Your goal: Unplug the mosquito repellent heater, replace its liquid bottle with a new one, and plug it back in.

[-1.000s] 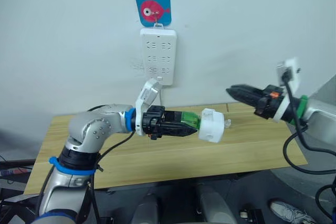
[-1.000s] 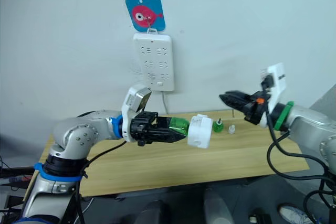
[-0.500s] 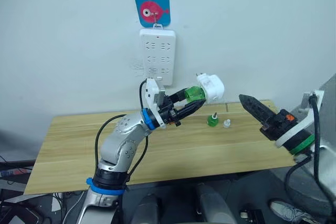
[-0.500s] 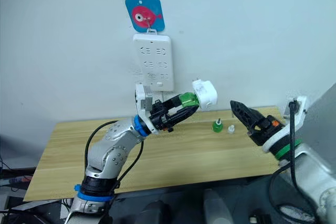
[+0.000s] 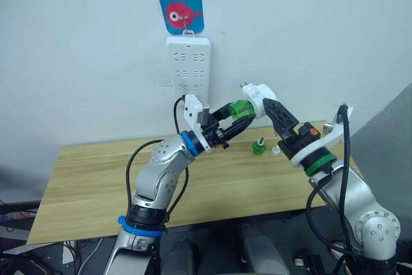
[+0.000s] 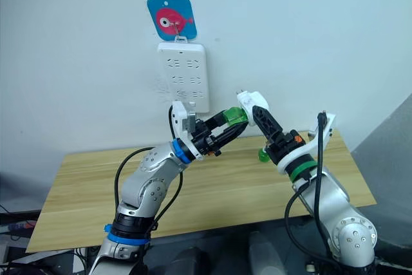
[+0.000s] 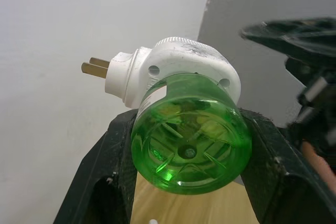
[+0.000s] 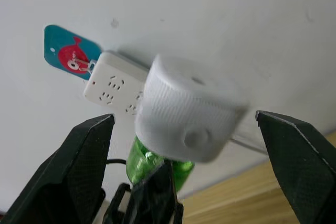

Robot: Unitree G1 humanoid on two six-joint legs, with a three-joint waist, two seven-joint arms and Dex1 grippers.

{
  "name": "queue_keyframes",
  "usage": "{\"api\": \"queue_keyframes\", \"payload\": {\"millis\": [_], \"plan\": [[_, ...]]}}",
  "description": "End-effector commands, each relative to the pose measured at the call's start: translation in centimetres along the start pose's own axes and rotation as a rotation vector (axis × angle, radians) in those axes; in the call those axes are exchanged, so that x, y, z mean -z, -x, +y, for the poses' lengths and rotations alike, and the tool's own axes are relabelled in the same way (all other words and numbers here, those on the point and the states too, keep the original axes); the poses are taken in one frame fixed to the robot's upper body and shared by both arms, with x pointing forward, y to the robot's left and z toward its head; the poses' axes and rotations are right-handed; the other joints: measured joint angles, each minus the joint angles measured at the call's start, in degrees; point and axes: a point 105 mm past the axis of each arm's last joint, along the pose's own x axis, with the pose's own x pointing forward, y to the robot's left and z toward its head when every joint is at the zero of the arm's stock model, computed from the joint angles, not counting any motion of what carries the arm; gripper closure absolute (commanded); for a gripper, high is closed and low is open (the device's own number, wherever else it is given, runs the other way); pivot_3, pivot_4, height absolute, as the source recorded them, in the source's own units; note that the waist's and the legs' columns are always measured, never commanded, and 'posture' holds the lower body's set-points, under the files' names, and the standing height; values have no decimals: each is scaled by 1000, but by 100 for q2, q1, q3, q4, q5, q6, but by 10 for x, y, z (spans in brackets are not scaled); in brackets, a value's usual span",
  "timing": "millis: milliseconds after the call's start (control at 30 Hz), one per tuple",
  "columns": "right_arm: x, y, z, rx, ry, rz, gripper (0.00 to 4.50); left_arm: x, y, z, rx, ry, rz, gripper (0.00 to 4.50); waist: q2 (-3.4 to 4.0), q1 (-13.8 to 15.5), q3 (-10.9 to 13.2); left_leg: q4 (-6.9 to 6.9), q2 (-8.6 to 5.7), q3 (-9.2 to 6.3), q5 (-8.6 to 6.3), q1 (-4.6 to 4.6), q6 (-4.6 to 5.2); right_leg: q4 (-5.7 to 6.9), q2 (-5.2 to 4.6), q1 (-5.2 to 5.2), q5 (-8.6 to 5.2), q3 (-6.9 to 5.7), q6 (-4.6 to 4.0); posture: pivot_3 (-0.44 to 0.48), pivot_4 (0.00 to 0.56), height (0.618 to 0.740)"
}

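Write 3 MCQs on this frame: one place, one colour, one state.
1. Where is the mosquito repellent heater?
A. plugged into the power strip
B. lying on the table
C. held up in the air between both grippers

2. What colour is the bottle screwed into it?
A. green
B. blue
C. clear

3. How is the right gripper?
A. shut on the heater
B. open, fingers either side of the heater
C. resting on the table

Answers: 1 C, its prongs are bare and off the power strip; 2 A, translucent green between the left gripper's fingers; 3 B, gaps show beside the heater in the right wrist view.
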Motion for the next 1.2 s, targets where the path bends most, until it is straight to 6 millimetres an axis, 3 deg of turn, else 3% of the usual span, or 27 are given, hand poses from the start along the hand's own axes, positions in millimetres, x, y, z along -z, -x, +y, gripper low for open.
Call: {"api": "queue_keyframes", "payload": {"millis": [33,533,633,733,933,967,1167,1200], "plan": [[-6,-6,9,-64,4,-23,0,-17,-4,-11,56,-8,-55,2212,0,-35,0,-1,-1,-2,0,-1,0,0,2,0,1,2,-1,-239,142,730],[-2,-17,16,-125,-34,-8,0,-14,-2,-9,46,-6,-60,2212,4,-102,-4,-7,0,-1,-2,-1,3,0,2,-3,7,9,-12,-223,131,730],[-1,-17,17,-131,-44,-2,531,-10,0,-9,47,-14,-53,2212,4,-102,-5,-7,0,-1,-2,-1,3,0,2,-4,7,9,-12,-223,131,730],[1,-17,17,-136,-47,7,1396,-8,0,-10,54,-27,-49,2212,6,-102,-8,-7,0,0,-2,-1,3,1,2,-4,7,10,-12,-221,131,730],[0,-17,17,-135,-56,8,1423,-1,5,-14,83,-39,-33,2212,8,-102,-16,-8,0,0,-2,-1,3,0,2,-5,7,10,-12,-221,131,730],[0,-17,17,-135,-60,6,1423,0,6,-12,74,-49,-25,1652,8,-102,-16,-8,0,0,-2,-1,3,1,2,-5,7,10,-12,-221,131,730],[-5,-17,18,-130,-77,-22,1431,6,12,-6,51,-66,15,36,9,-102,-19,-8,-1,0,-2,-1,3,0,2,-4,7,11,-12,-227,131,730],[-7,-17,17,-126,-75,-29,1431,7,16,-5,45,-74,29,0,10,-107,-20,-8,-1,0,-2,-1,3,0,2,-5,7,11,-12,-227,131,730]]}}
